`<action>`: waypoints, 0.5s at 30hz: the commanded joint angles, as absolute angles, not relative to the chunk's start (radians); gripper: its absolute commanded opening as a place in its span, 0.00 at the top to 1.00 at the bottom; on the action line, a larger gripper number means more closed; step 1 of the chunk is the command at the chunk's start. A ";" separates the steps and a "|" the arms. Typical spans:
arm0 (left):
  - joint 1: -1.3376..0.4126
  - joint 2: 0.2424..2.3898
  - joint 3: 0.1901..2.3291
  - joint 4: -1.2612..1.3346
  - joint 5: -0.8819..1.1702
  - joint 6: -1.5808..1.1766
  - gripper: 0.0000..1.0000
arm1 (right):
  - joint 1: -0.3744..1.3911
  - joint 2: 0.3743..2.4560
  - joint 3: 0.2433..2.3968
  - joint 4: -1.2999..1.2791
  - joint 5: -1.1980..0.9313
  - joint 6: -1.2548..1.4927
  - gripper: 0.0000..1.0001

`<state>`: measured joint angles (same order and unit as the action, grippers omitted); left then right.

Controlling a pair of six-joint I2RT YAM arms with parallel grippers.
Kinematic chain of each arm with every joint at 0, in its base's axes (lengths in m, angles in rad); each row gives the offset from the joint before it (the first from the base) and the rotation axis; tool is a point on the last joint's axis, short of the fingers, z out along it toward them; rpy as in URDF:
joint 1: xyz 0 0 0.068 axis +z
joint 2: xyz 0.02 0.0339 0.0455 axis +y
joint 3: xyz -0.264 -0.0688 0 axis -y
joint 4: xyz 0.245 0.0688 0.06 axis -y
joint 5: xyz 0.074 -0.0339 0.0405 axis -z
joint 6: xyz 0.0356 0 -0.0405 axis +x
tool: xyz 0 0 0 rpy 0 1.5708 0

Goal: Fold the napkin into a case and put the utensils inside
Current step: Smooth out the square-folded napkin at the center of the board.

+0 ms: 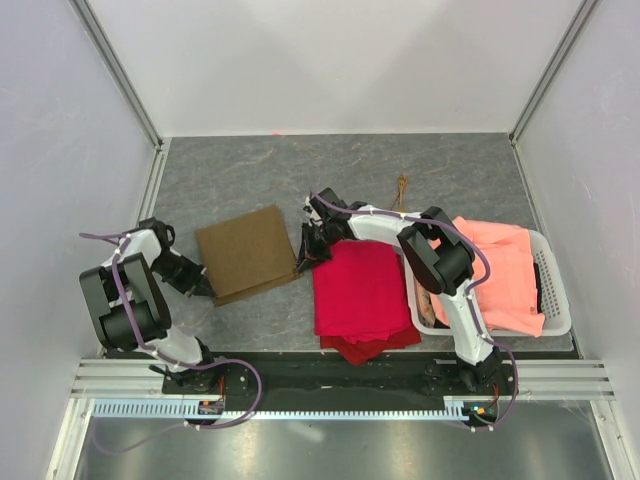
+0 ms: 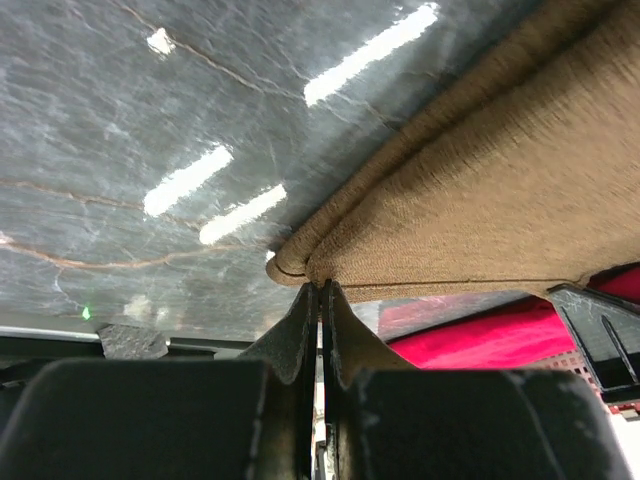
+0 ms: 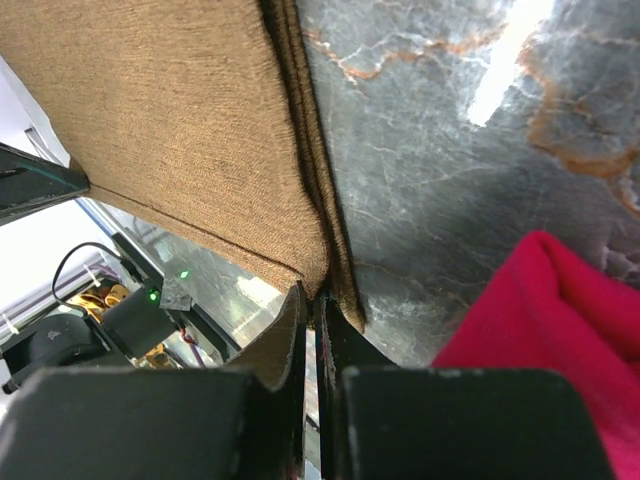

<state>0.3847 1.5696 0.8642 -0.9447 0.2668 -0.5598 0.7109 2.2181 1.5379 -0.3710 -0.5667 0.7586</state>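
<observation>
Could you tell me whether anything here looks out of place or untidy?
Yes: the salmon-orange cloth spills over the white plastic basket's rim, and the bright red cloth lies rumpled, its lower layer overhanging the table's near edge. The olive-brown napkin looks neatly folded.

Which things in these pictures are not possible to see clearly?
Small gold metal utensils: top view, too small to tell apart.
White plastic basket: top view, its left side hidden behind the right arm.
Olive-brown fabric napkin: wrist views, cut off by the picture edges.
</observation>
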 commanded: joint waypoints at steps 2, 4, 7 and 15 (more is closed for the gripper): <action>0.388 1.445 0.949 -1.003 0.216 -0.545 0.98 | 0.700 2.177 1.592 -0.434 -0.522 0.735 1.00; 0.388 1.427 0.956 -1.029 0.216 -0.552 0.98 | 0.701 2.157 1.592 -0.446 -0.531 0.739 1.00; 0.388 1.416 0.937 -1.035 0.216 -0.558 0.98 | 0.703 2.138 1.583 -0.453 -0.532 0.742 1.00; 0.388 1.454 0.859 -1.005 0.245 -0.578 0.98 | 0.701 2.155 1.539 -0.453 -0.523 0.726 1.00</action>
